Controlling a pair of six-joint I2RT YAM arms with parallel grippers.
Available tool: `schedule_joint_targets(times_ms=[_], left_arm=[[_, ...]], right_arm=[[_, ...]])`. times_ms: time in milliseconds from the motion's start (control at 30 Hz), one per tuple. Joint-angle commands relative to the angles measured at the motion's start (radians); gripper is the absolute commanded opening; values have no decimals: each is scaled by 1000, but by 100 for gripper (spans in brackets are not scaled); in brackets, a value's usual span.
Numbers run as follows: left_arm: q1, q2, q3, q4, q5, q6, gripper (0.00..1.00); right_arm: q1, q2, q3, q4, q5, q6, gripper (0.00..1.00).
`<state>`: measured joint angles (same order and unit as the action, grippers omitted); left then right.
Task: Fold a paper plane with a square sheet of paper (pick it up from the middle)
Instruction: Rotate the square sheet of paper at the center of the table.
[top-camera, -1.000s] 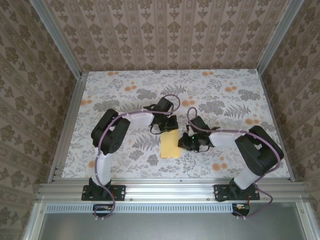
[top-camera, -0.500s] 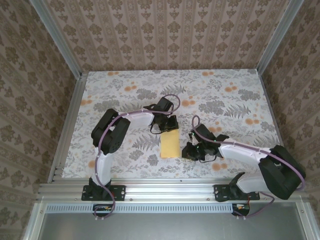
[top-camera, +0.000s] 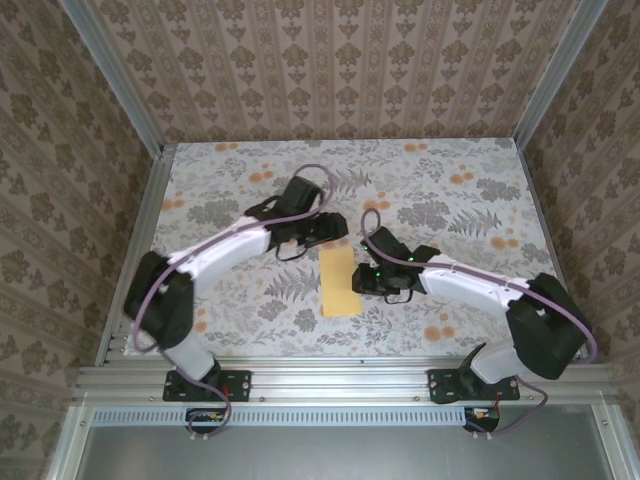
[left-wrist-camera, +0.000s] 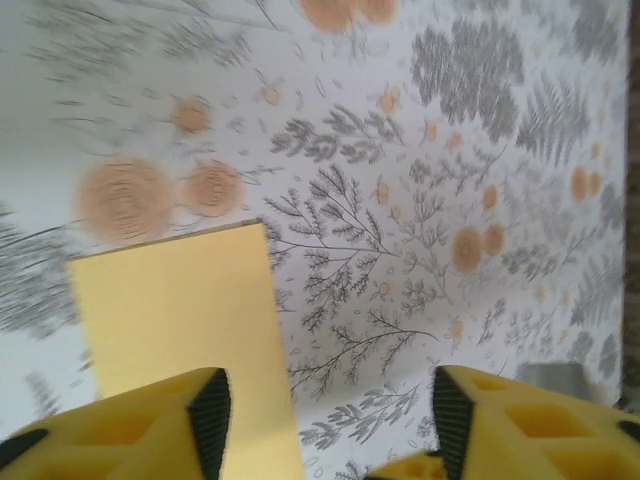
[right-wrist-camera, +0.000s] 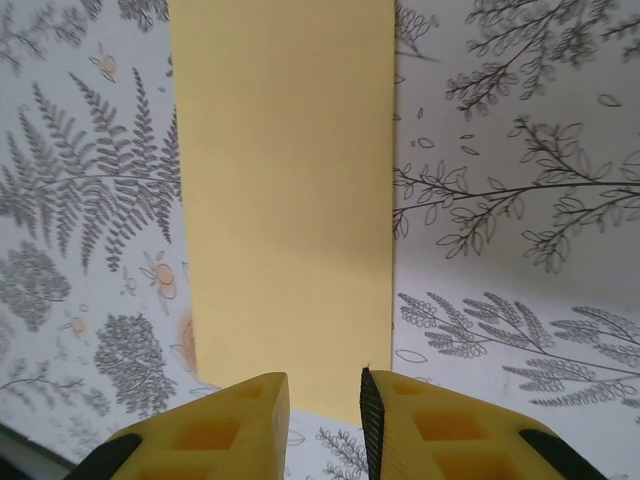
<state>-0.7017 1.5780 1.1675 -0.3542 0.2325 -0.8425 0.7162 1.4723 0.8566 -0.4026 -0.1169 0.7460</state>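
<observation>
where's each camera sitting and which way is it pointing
top external: above and behind both arms, looking down on the table; both show
left wrist: looks down past the open left gripper at a corner of the yellow paper
right wrist: looks down past the right gripper along the paper
shared: all three see the paper

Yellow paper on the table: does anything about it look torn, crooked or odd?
Nothing looks damaged. The yellow paper lies flat on the flowered table as a narrow rectangle rather than a square, edges straight, turned slightly askew to the table's sides. No tears or crumples show.
</observation>
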Motion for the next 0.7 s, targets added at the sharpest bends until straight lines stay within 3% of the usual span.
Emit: schedule_joint_targets(times_ms=[0,367,667], left_arm=[[37,-115,-158,-82,-111,-40,68],[147,-539,-495,-246,-184,-95,88],[223,-650,-577,-276,-142,-69,94]], right_arm=[[46,73,49,-46,57,-22,26],[149,215,74,-30,52,121,29],[214,319,168,52,-9,221,35]])
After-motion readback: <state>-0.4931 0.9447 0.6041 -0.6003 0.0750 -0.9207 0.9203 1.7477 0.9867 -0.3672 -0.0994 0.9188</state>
